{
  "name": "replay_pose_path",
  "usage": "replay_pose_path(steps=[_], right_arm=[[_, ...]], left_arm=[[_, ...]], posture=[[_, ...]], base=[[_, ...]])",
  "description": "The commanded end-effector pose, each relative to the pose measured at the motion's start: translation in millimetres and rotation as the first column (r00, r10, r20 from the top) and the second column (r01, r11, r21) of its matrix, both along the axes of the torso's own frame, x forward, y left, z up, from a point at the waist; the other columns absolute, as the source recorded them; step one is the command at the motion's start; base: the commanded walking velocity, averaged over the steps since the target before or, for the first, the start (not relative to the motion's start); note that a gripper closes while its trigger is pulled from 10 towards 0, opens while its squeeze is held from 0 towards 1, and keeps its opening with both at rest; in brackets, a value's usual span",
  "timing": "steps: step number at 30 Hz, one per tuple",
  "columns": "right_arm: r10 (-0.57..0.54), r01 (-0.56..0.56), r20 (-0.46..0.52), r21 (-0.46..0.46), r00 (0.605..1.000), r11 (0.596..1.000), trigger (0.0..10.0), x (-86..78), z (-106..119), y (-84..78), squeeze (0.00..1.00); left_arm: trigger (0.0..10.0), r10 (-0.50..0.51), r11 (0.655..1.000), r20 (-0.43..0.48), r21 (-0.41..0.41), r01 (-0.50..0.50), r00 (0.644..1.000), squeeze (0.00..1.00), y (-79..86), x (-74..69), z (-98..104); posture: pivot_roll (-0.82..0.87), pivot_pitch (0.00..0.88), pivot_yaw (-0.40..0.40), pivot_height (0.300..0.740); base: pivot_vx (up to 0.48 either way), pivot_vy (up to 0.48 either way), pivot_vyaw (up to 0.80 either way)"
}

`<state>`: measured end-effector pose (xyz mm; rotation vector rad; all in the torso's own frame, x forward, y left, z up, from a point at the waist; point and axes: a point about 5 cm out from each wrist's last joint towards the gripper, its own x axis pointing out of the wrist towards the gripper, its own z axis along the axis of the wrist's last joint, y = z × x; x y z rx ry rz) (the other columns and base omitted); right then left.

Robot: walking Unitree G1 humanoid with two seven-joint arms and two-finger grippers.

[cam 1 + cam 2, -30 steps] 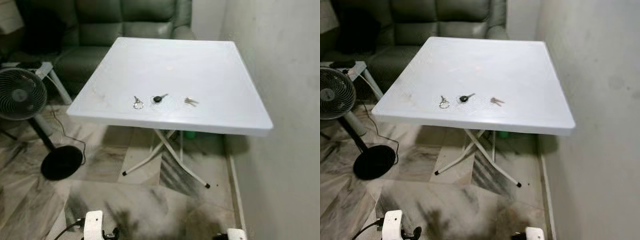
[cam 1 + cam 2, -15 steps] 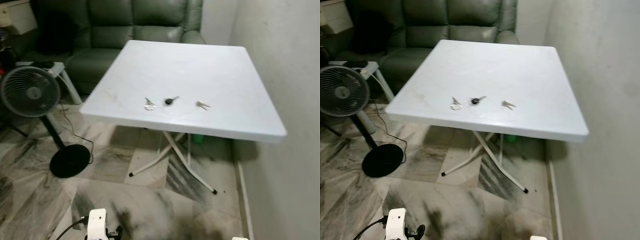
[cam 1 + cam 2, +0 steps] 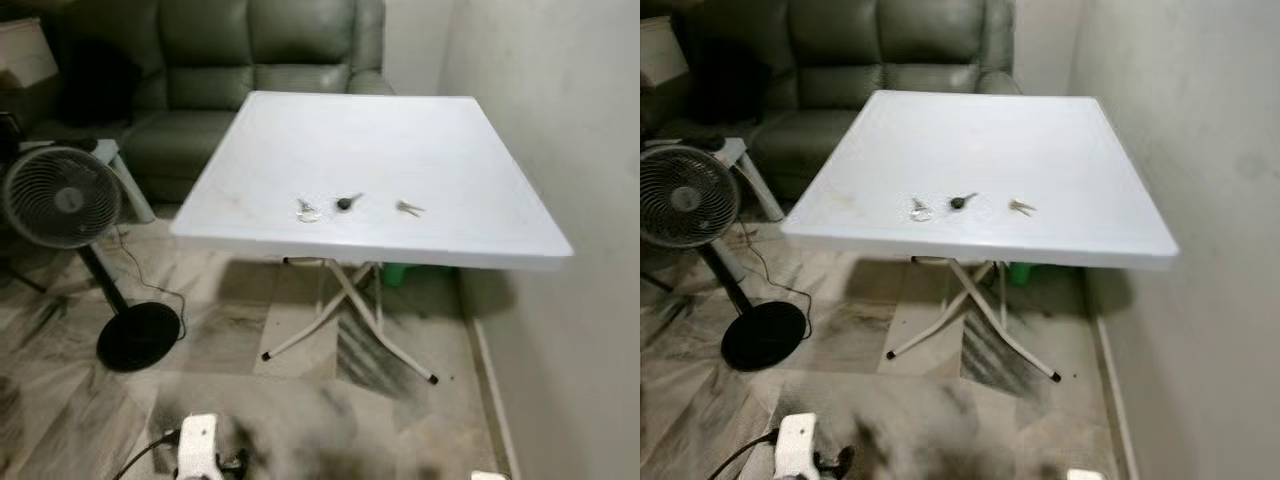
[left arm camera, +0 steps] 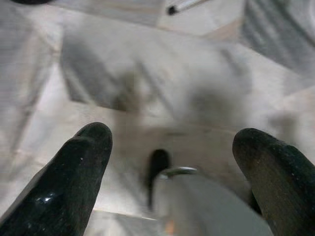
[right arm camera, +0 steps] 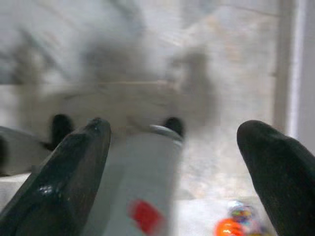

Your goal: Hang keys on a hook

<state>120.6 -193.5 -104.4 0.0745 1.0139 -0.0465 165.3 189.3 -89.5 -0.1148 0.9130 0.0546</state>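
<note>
Three keys lie in a row near the front edge of a white folding table (image 3: 330, 130): a silver key on a ring (image 3: 307, 210) at the left, a black-headed key (image 3: 346, 202) in the middle, and a small silver key (image 3: 408, 208) at the right. Both arms hang low. My left gripper (image 4: 172, 162) is open over the marbled floor, with nothing between its black fingers (image 4: 78, 167). My right gripper (image 5: 172, 167) is open too, pointing down at the floor, fingers (image 5: 74, 172) wide apart.
A standing fan (image 3: 60, 198) with a round black base (image 3: 138, 335) and a trailing cable is left of the table. A dark green sofa (image 3: 230, 60) stands behind it. A plain wall (image 3: 560, 150) runs along the right. The table's crossed legs (image 3: 350, 320) stand on marbled tile.
The head camera has shifted and the picture has blurred at the bottom; the table sits a little lower and further right in view. The keys lie as before.
</note>
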Motion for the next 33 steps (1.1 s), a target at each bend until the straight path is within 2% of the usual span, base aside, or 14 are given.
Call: replay_pose_path(steps=[1,29,33], right_arm=[[-0.005,0.005,-0.018,0.006,1.000,1.000,10.0,-6.2,-1.9,0.0,0.00],[-0.020,0.021,-0.042,0.007,0.999,1.000,10.0,-13.8,-3.5,-4.7,0.00],[-0.022,0.023,-0.043,0.007,0.999,1.000,10.0,-13.6,-3.5,-4.8,0.00]], left_arm=[[10.0,-0.001,1.000,0.015,-0.002,0.001,1.000,0.00,-2.2,5.8,2.2],[10.0,0.007,1.000,0.012,-0.005,-0.007,1.000,0.00,-3.5,4.5,1.5],[10.0,0.000,1.000,0.014,0.003,0.000,1.000,0.00,-3.6,5.5,1.9]], posture=[[0.02,0.000,0.017,0.740],[0.02,0.000,0.010,0.740],[0.02,0.000,0.010,0.740]], base=[[0.000,0.435,0.00],[0.000,0.436,0.00],[0.000,0.098,0.00]])
